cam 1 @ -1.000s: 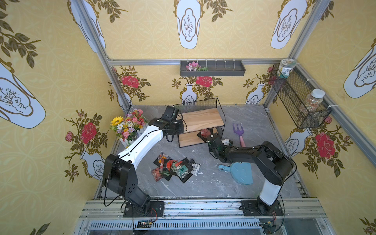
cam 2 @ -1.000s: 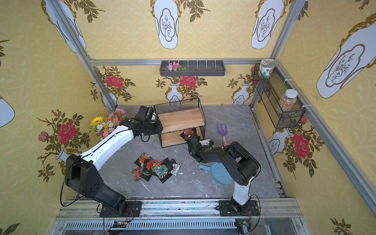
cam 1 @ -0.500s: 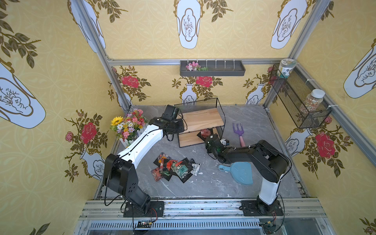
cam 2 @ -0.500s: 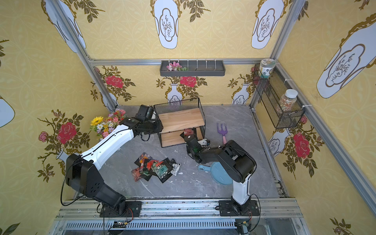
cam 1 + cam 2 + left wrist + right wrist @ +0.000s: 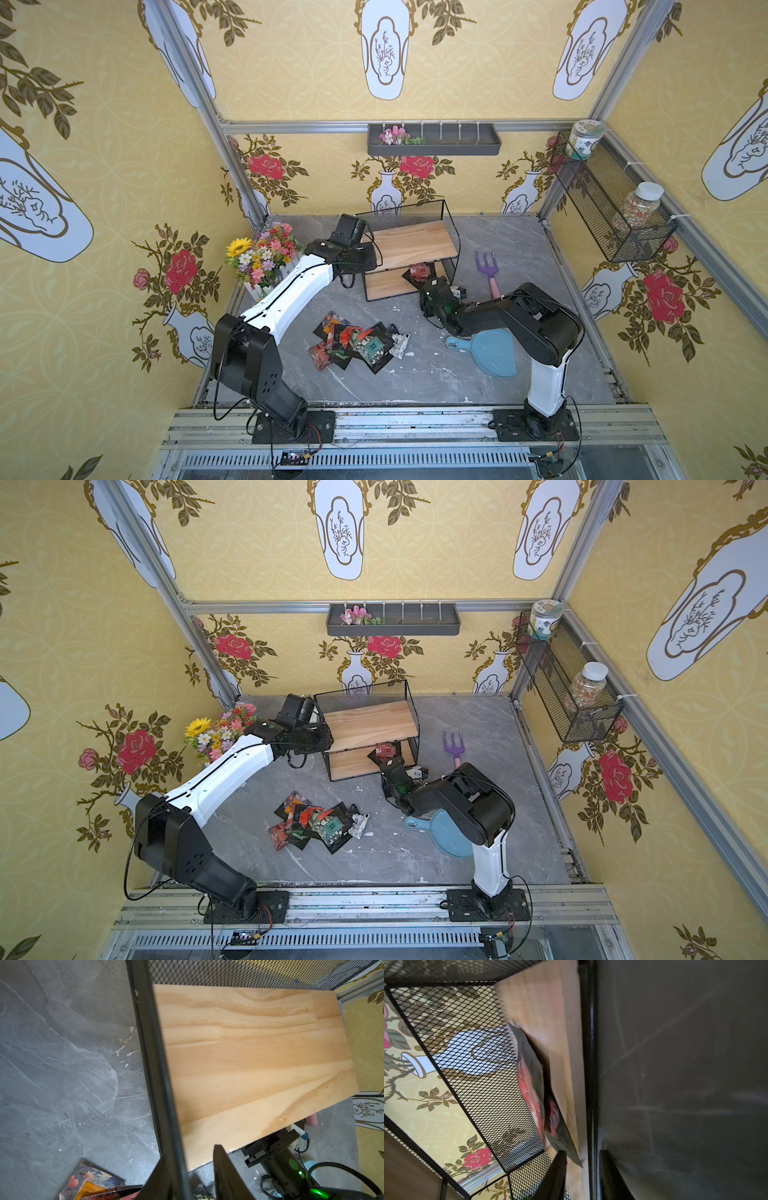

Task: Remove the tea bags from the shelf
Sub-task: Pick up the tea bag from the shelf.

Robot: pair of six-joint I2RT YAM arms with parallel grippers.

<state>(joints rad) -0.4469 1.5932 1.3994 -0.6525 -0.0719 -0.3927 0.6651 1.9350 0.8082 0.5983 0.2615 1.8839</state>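
Right gripper [image 5: 582,1152]: jaws spread, holding nothing. They sit astride the black front rail of the shelf [image 5: 415,245], at the lower tier, at the end nearest the right arm. Just past the fingertips two tea bags [image 5: 530,1076] lie overlapped on the lower board, with one corner reaching toward the rail. The mesh back is close behind them and the upper board close above, so room is tight.

Left gripper [image 5: 190,1153]: jaws spread astride the side rod at the shelf's other end, upper tier. Wood shows between the rod and one finger. Whether the other finger touches the rod is unclear because the two overlap in the view.

In front of the shelf:
- Open grey floor [image 5: 386,311].
- Beyond it, well apart from the shelf, a heap of sachets [image 5: 357,340].

Beside the shelf's right-arm end:
- A purple fork [image 5: 486,266].
- A blue dustpan [image 5: 494,353], further forward.

Containers:
- The wire basket [image 5: 590,195], on the wall at the shelf's right-arm side, holds two jars [image 5: 636,205], one at each end.
- The grey tray [image 5: 457,143], on the wall behind the shelf, holds pink flowers [image 5: 392,135] in one end compartment.
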